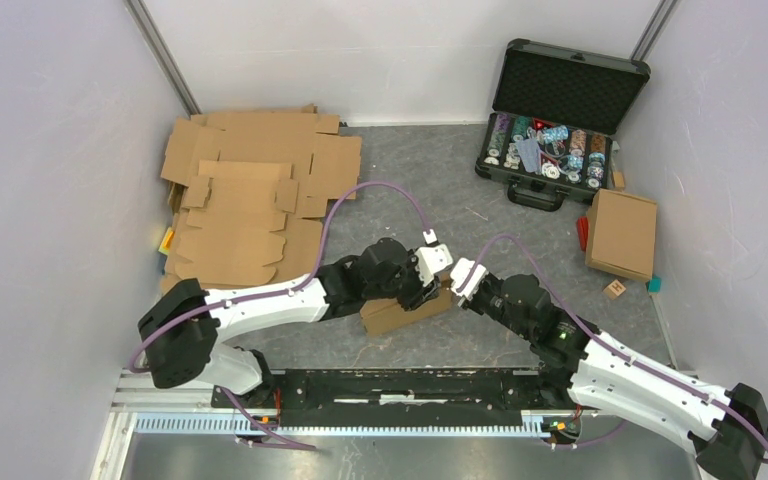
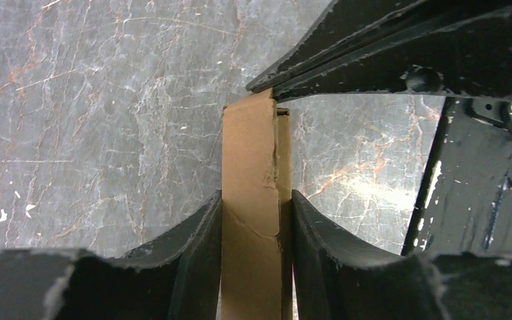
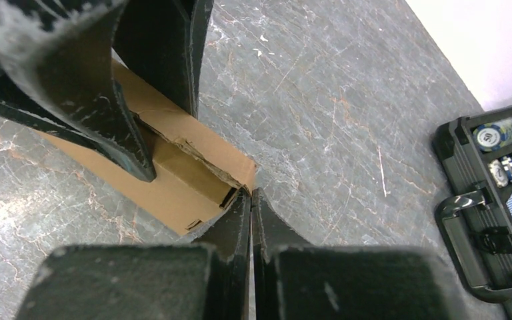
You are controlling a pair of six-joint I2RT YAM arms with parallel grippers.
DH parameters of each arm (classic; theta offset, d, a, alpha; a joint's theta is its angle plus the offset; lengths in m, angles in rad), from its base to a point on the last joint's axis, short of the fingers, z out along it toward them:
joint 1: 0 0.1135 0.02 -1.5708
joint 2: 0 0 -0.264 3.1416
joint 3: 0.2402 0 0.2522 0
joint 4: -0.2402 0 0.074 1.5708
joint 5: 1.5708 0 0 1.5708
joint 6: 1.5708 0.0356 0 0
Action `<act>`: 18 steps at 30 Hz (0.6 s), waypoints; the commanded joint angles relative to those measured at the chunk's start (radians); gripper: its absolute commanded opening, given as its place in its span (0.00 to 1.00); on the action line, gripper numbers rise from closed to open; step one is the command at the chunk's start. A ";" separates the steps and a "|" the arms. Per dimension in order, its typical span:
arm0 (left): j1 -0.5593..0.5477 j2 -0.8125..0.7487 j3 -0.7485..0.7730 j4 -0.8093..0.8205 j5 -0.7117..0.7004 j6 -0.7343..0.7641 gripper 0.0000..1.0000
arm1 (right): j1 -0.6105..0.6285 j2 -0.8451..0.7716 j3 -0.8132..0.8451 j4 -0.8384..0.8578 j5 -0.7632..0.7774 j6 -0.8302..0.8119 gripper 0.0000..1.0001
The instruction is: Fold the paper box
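Counter: grey marbled counter point(image 1: 440, 190) boxed in by pale walls, with both arm bases at its near edge.
Paper box: a small brown paper box point(image 1: 392, 314) is held up above the counter near the middle, just ahead of the arm bases, where the two arms meet.
Left fingers: the left fingers point(image 2: 193, 260) straddle the box, one black finger pressed against each side of the cardboard.
Right fingers: the right fingers point(image 3: 237, 227) are pressed together, their tips touching the box's end corner, where a narrow gap shows at the flap.
Far left: a pile of flat cardboard sheets point(image 1: 250, 200).
Far right: an open black case point(image 1: 560, 110) holding poker chips, and in front of it another brown box point(image 1: 622, 232).
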 commanded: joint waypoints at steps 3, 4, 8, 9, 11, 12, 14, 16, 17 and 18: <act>-0.028 0.039 0.059 -0.047 -0.076 0.060 0.42 | 0.005 -0.009 0.022 0.039 0.003 0.077 0.00; -0.031 0.041 0.060 -0.047 -0.086 0.065 0.41 | 0.005 -0.013 0.021 0.042 0.003 0.086 0.00; -0.046 0.043 0.057 -0.060 -0.113 0.084 0.41 | 0.005 -0.015 0.031 0.031 0.018 0.131 0.00; -0.051 0.045 0.056 -0.074 -0.119 0.091 0.41 | 0.005 -0.013 0.038 0.026 0.023 0.139 0.00; -0.061 0.054 0.060 -0.082 -0.131 0.099 0.41 | 0.005 -0.005 0.052 0.020 0.042 0.170 0.00; -0.065 0.061 0.063 -0.088 -0.130 0.105 0.41 | 0.004 -0.001 0.062 0.019 0.046 0.184 0.00; -0.073 0.074 0.073 -0.098 -0.130 0.112 0.41 | 0.005 0.017 0.085 -0.018 0.047 0.202 0.00; -0.076 0.085 0.080 -0.104 -0.130 0.117 0.41 | 0.005 0.037 0.114 -0.042 0.056 0.223 0.00; -0.078 0.089 0.081 -0.103 -0.126 0.115 0.41 | 0.005 0.052 0.127 -0.055 0.067 0.240 0.00; -0.078 0.090 0.082 -0.098 -0.120 0.112 0.41 | 0.004 0.064 0.144 -0.068 0.077 0.258 0.00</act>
